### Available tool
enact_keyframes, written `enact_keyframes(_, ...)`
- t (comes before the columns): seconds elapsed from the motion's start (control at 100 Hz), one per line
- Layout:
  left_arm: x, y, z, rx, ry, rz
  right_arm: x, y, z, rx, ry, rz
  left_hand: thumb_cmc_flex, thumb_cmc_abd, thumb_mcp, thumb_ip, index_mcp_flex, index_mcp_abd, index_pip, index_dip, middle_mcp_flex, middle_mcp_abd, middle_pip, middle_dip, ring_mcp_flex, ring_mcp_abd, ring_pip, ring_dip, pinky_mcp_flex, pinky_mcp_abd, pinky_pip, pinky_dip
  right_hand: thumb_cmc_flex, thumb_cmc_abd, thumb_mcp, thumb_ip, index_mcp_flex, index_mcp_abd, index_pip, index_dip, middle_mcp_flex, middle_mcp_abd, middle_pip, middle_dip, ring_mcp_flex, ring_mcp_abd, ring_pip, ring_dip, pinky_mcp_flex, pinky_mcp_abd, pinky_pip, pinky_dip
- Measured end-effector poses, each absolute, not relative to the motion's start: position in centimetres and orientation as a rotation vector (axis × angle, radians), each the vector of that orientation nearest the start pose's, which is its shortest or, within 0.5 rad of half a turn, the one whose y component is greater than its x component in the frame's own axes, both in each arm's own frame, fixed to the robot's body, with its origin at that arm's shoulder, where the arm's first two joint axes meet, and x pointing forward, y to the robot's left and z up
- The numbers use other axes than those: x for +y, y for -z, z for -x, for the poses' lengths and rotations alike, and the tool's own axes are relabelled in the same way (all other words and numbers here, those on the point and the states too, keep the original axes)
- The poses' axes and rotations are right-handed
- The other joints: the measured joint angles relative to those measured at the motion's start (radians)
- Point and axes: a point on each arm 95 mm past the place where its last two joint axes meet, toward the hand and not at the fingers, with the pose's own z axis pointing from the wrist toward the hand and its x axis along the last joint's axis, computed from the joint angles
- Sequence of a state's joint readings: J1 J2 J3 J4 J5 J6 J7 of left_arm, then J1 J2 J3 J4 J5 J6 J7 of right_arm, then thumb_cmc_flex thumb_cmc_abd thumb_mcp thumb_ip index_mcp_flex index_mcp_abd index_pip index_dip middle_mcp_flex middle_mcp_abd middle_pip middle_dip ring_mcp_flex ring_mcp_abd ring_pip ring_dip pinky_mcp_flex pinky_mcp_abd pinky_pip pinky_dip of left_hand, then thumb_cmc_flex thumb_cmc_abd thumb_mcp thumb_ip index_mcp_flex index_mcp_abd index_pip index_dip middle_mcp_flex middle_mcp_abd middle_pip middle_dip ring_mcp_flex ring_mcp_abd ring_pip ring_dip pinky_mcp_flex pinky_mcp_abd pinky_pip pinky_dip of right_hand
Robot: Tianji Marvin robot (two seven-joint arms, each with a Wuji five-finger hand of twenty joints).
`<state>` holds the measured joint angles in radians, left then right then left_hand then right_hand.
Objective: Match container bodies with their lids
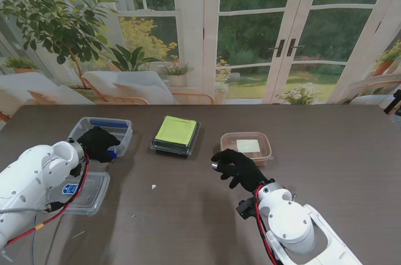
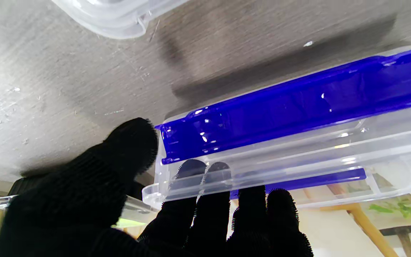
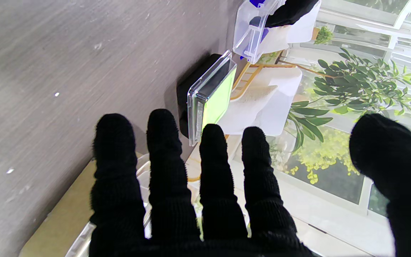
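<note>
**Left hand on blue-clip box**

My left hand [image 1: 99, 143] is closing on the clear plastic box with blue clips [image 1: 110, 128], far left. Its clear flat lid [image 1: 88, 193] lies nearer me. My right hand [image 1: 238, 166] hovers released, fingers spread, beside the brown tub [image 1: 245, 146].

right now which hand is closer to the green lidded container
Right. The right hand hovers just to the right of the green lidded container, nearer to me; the left hand is closing on the blue-clip container farther left.

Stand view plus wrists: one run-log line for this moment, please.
left hand: closing on clear blue-clipped plastic box rim | right hand: open, beside tan container | clear lid: on table
</note>
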<state>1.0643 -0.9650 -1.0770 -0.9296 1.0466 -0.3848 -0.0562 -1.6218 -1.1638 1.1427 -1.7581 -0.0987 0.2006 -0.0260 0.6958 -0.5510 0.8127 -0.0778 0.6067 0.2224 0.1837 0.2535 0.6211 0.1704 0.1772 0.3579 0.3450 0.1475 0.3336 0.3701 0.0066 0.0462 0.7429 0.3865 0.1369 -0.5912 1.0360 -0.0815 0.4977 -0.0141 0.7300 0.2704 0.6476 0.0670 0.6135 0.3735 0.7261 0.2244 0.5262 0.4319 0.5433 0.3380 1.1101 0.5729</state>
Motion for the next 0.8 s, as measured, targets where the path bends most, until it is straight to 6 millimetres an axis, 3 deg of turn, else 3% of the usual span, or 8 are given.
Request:
enact_keyframes(0.26, 15.2, 35.5, -51.6, 1.835, 1.158, 1.111, 6.1, 31.5, -37.2, -0.983, 2.014, 2.289, 0.048, 0.000, 0.034, 0.000, 0.061, -0.032, 0.083, 0.029, 0.102, -0.014, 0.036, 0.028, 0.107, 0.014, 0.061, 0.025, 0.067, 0.016, 0.092, 0.037, 0.000, 0.000, 0.000, 0.000, 0.000, 0.000, 0.000, 0.000, 0.000, 0.000, 0.000, 0.000, 0.000, 0.000, 0.000, 0.000, 0.000, 0.000, 0.000, 0.000)
enact_keyframes(0.46, 15.1, 35.9, -51.8, 1.805, 1.200, 1.059, 6.1, 31.6, -37.2, -0.974, 2.003, 2.293, 0.100, -0.012, 0.066, -0.001, 0.165, -0.057, 0.206, 0.039, 0.233, -0.018, 0.076, 0.069, 0.230, 0.036, 0.122, 0.060, 0.157, 0.045, 0.167, 0.068, 0.000, 0.000, 0.000, 0.000, 0.000, 0.000, 0.000, 0.000, 0.000, 0.000, 0.000, 0.000, 0.000, 0.000, 0.000, 0.000, 0.000, 0.000, 0.000, 0.000)
enact_keyframes(0.49, 15.2, 36.0, -51.8, 1.797, 1.207, 1.055, 6.1, 31.6, -37.2, -0.972, 2.003, 2.293, 0.126, -0.013, 0.066, -0.033, 0.167, -0.067, 0.232, 0.041, 0.247, -0.021, 0.084, 0.080, 0.244, 0.039, 0.131, 0.063, 0.170, 0.051, 0.177, 0.070, 0.000, 0.000, 0.000, 0.000, 0.000, 0.000, 0.000, 0.000, 0.000, 0.000, 0.000, 0.000, 0.000, 0.000, 0.000, 0.000, 0.000, 0.000, 0.000, 0.000)
enact_keyframes(0.53, 15.4, 36.1, -51.9, 1.789, 1.211, 1.062, 6.1, 31.6, -37.2, -0.971, 2.002, 2.293, 0.150, -0.025, 0.059, -0.042, 0.186, -0.069, 0.277, 0.041, 0.288, -0.021, 0.092, 0.140, 0.274, 0.050, 0.148, 0.075, 0.194, 0.067, 0.198, 0.080, 0.000, 0.000, 0.000, 0.000, 0.000, 0.000, 0.000, 0.000, 0.000, 0.001, 0.000, 0.000, 0.000, 0.000, 0.000, 0.000, 0.000, 0.000, 0.000, 0.000)
enact_keyframes(0.55, 15.4, 36.1, -51.9, 1.788, 1.213, 1.065, 6.1, 31.6, -37.2, -0.971, 2.002, 2.293, 0.167, -0.024, 0.051, -0.062, 0.186, -0.073, 0.298, 0.041, 0.297, -0.022, 0.094, 0.178, 0.289, 0.051, 0.157, 0.079, 0.205, 0.069, 0.206, 0.081, 0.000, 0.000, 0.000, 0.000, 0.000, 0.000, 0.000, 0.000, 0.000, 0.001, 0.000, 0.000, 0.000, 0.000, 0.000, 0.000, 0.000, 0.000, 0.000, 0.000)
enact_keyframes(0.66, 15.4, 36.2, -52.0, 1.781, 1.229, 1.060, 6.1, 31.6, -37.2, -0.969, 2.002, 2.292, 0.221, -0.059, 0.006, -0.072, 0.226, -0.101, 0.436, 0.029, 0.407, -0.026, 0.058, 0.354, 0.355, 0.075, 0.218, 0.125, 0.257, 0.091, 0.259, 0.104, 0.000, 0.012, 0.006, 0.000, 0.000, 0.000, 0.000, 0.000, 0.000, 0.001, 0.000, 0.000, 0.000, 0.001, 0.000, 0.000, 0.000, 0.000, 0.000, 0.000)
enact_keyframes(0.8, 15.5, 36.0, -52.0, 1.746, 1.266, 1.048, 6.2, 31.6, -37.2, -0.965, 2.001, 2.292, 0.258, -0.091, -0.043, -0.073, 0.244, -0.109, 0.569, 0.010, 0.520, -0.033, 0.030, 0.492, 0.428, 0.105, 0.305, 0.198, 0.320, 0.126, 0.334, 0.131, 0.000, 0.012, 0.005, 0.000, 0.000, 0.000, 0.000, 0.000, 0.000, 0.001, 0.000, 0.000, 0.000, 0.001, 0.000, 0.000, 0.000, 0.000, 0.000, 0.000)
